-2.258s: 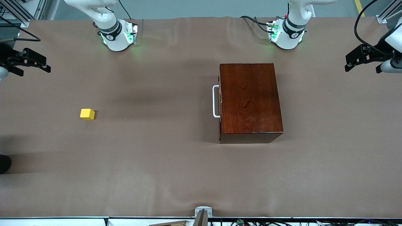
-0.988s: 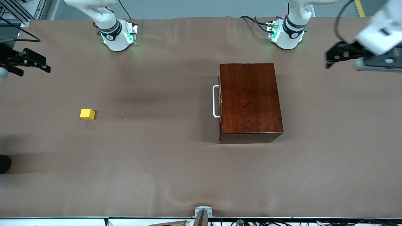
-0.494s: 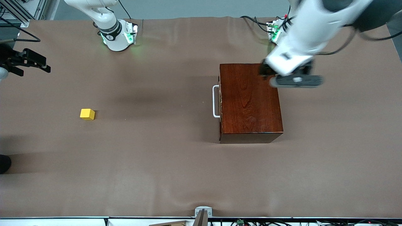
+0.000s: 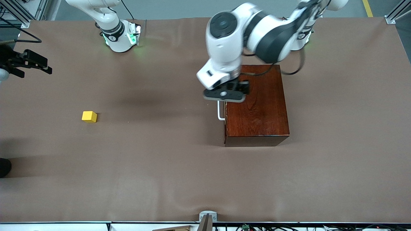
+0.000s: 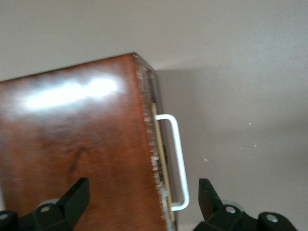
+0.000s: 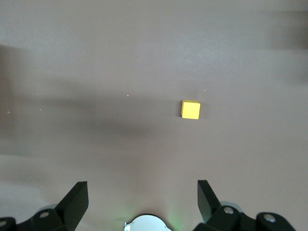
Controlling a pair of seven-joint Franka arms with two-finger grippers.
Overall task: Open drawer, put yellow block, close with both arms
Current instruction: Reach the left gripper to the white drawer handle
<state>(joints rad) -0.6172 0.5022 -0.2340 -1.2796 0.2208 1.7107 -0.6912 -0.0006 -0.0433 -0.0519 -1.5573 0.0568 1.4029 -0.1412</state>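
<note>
The brown-covered surface stretches wide, and the biggest thing on it is the glossy dark mahogany box, sitting toward the left arm's end. Its drawer is fully shut, the front flush with the box, and the white bar handle juts out from that front toward the right arm's end of the surface.

The left arm reaches out from its base, and the left hand hangs over the box edge where the handle sits. In the left wrist view its two black fingers stand wide apart with the handle between them, nothing gripped yet. The right arm waits; the right hand is at the edge of the surface, fingers spread wide and empty, with its wrist camera looking down at the block.

The yellow block lies alone on the surface, well apart from the box, toward the right arm's end and a little nearer the front camera than the handle.

I'd judge the handle a stiff, thin bar: best pinched across its middle and pulled straight out, so the drawer does not bind. The box looks heavy enough but might slide. The block looks light and rigid, with flat faces; squeeze two opposite sides squarely.
</note>
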